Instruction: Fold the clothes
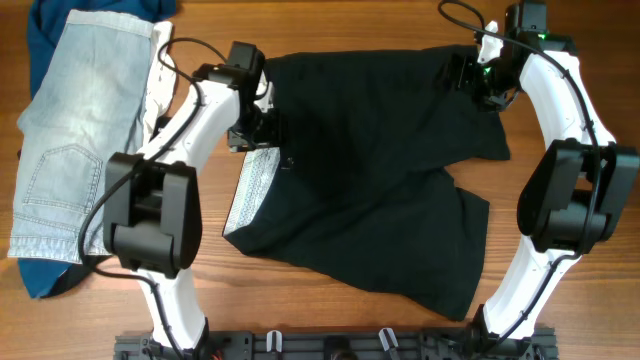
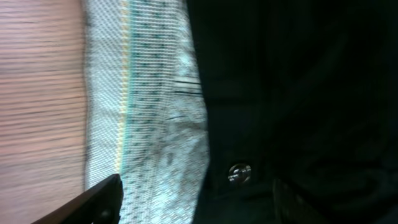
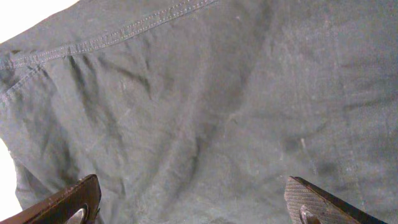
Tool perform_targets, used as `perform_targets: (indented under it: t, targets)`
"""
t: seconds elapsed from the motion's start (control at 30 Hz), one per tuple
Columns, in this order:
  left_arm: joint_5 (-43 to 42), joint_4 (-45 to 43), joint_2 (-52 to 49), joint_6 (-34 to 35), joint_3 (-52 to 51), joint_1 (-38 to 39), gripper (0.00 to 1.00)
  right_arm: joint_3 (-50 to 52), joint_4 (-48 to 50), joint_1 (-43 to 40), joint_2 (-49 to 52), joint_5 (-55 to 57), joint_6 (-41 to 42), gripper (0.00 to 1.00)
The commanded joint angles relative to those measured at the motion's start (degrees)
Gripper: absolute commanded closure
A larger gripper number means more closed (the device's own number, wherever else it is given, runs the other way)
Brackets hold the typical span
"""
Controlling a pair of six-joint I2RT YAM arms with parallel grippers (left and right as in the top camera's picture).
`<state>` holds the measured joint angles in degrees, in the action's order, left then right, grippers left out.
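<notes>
The black shorts [image 1: 370, 170] lie spread flat in the middle of the table, with the waistband to the left and its pale grey lining [image 1: 252, 190] turned out. My left gripper [image 1: 256, 128] is open just above the waistband. In the left wrist view its fingers [image 2: 199, 208] straddle the lining [image 2: 143, 106] and the small button [image 2: 239, 173]. My right gripper [image 1: 478, 80] is open over the far right corner of the shorts. In the right wrist view its fingers [image 3: 196, 205] are spread wide above the creased fabric [image 3: 205, 106] and hold nothing.
Light-blue denim shorts [image 1: 70, 130] lie at the far left on top of a dark blue garment [image 1: 45, 275]. Bare wood table [image 1: 560, 60] shows around the shorts. The arm bases stand along the front edge [image 1: 330, 345].
</notes>
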<state>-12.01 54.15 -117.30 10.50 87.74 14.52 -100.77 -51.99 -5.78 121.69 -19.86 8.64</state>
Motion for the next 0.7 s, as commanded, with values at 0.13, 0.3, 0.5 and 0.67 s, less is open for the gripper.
perform_targets:
  t: [0.13, 0.3, 0.5, 0.67]
  targets:
    - [1.4, -0.7, -5.9, -2.8, 0.2, 4.7, 0.28, -1.0, 1.3, -0.2, -1.5, 0.5, -2.4, 0.01]
    - [4.8, -0.8, -6.3, -2.8, 0.2, 4.9, 0.68, -1.0, 1.4, -0.2, -1.5, 2.1, -2.6, 0.01]
    - [4.9, 1.4, -5.3, -2.8, 0.9, 4.9, 0.96, -1.0, 1.4, -0.2, -1.5, 2.1, -2.6, 0.01]
    - [7.6, 8.4, 0.4, -2.8, 5.7, 1.4, 0.96, -1.0, 1.2, -0.2, -1.5, 2.0, -2.6, 0.0]
